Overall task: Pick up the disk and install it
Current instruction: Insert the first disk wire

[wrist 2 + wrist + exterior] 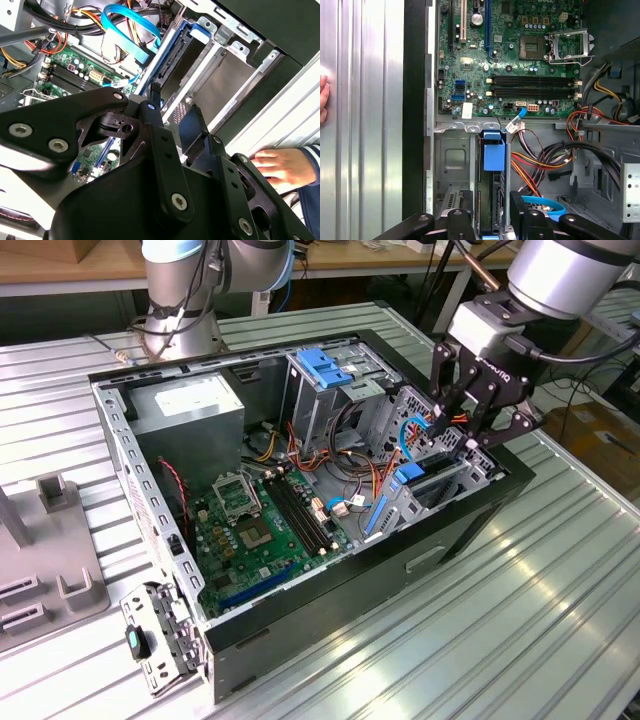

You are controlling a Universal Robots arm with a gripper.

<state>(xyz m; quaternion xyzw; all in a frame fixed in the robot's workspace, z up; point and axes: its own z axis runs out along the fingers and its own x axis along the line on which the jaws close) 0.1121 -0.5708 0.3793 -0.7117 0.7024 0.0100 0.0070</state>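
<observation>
This looks like a robotics lab or workshop. An opened computer case lies on a ribbed metal table. In the exterior view a robot arm stands at the case's eleven o'clock, wooden workbenches run beyond at twelve, and a cardboard box sits at three.

We see the disk only edge-on, its faces hidden between the walls of the cage; a hand over the table is cut off at the first wrist view's edge.
</observation>
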